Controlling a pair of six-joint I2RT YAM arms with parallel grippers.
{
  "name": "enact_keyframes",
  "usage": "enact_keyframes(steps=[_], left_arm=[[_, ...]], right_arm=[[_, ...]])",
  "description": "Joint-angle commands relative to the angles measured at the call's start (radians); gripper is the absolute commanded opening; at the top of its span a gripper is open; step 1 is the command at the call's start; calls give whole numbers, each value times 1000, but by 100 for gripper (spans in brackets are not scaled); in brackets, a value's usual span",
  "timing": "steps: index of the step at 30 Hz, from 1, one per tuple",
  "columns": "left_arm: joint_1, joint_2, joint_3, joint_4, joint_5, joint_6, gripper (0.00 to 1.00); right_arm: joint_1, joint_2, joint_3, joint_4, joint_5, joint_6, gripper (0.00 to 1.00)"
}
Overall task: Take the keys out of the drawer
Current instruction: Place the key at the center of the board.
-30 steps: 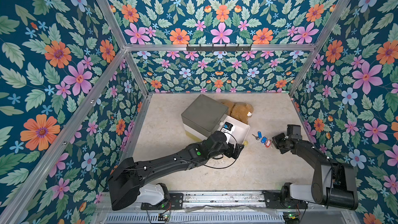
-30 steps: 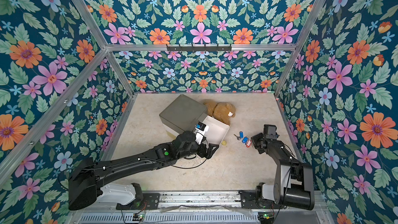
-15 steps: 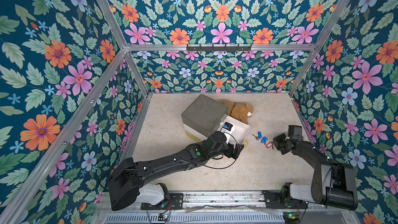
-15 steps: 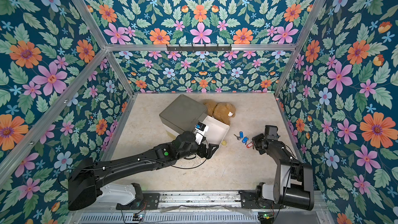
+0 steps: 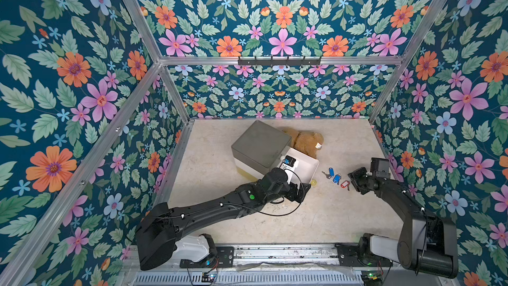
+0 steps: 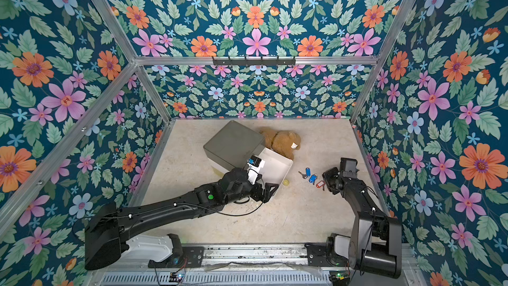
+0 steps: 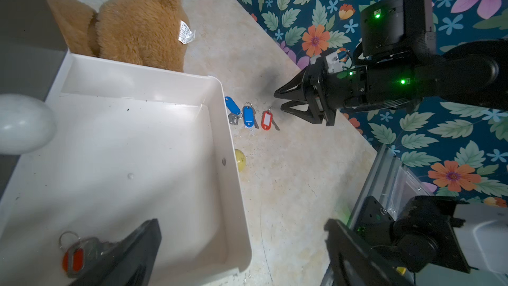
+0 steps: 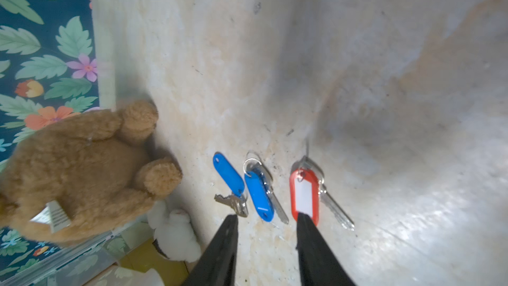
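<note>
Release is what has just changed. The right gripper (image 7: 278, 101), closed a second ago with the red-tagged key (image 8: 304, 195) at its tips, now has its jaws apart and empty. That key lies flat on the table (image 7: 288, 188) just ahead of the tips. Further out from the tips, the two blue-tagged keys (image 8: 259, 198) lie side by side, close to the outer wall of the drawer (image 7: 228, 144). Three keys can therefore be judged out.

The left gripper (image 5: 302, 189) hangs over the drawer's corner with its fingers spread wide, holding nothing. A second red-tagged key (image 7: 72, 257) lies on the drawer floor beside its inner finger and is probably the next pick. No green tag shows in any view.
</note>
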Motion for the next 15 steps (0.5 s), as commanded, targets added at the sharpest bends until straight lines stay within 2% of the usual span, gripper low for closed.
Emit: enact_keyframes(steps=[1, 8, 11, 15], left_arm=[[0, -21, -6, 30, -26, 0, 99], [-1, -84, -16, 18, -79, -2, 99], [-1, -118, -27, 4, -106, -5, 99], [0, -167, -42, -18, -146, -5, 99]], right_arm=[[0, -19, 35, -46, -46, -57, 40], [17, -76, 128, -113, -187, -109, 40], [75, -104, 202, -157, -219, -158, 40], [207, -88, 338, -248, -228, -227, 40]])
